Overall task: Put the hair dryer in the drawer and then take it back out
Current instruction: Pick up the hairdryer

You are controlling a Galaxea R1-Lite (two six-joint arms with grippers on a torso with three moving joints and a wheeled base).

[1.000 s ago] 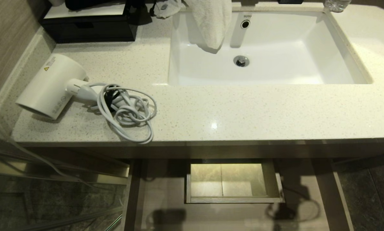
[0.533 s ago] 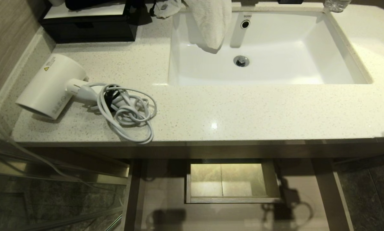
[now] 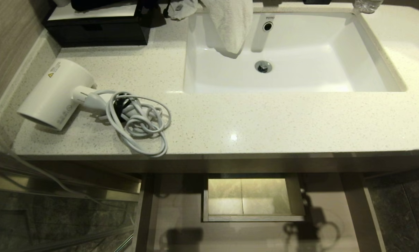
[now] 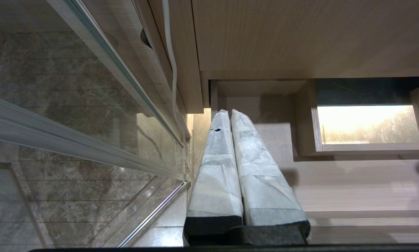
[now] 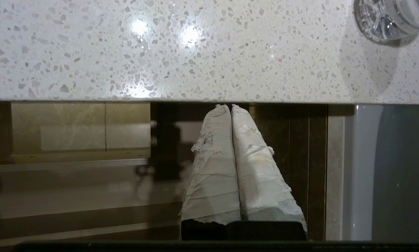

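The white hair dryer (image 3: pixel 55 92) lies on its side at the counter's left end, its grey cord (image 3: pixel 139 122) coiled beside it. Below the counter the light-wood drawer (image 3: pixel 177 210) stands pulled out, with a boxed cutout (image 3: pixel 251 199) in its floor. Neither gripper shows in the head view. My right gripper (image 5: pixel 230 106) is shut and empty, its tips just under the counter's front edge, with the drawer (image 5: pixel 72 189) off to one side. Parked and also shut on nothing, my left gripper (image 4: pixel 227 112) hangs over the drawer (image 4: pixel 353 185) near the glass panel.
A white sink (image 3: pixel 370 63) with a towel (image 3: pixel 230 24) draped into it fills the counter's middle and right. A black glossy box (image 3: pixel 97 31) stands at the back left, a clear bottle (image 3: pixel 367 5) at the back right. A glass shower panel (image 3: pixel 55 217) borders the drawer's left.
A pale tip at the counter's right front corner has slipped out of the head view. The arm's shadow on the drawer floor has shifted left. The hair dryer has not moved.
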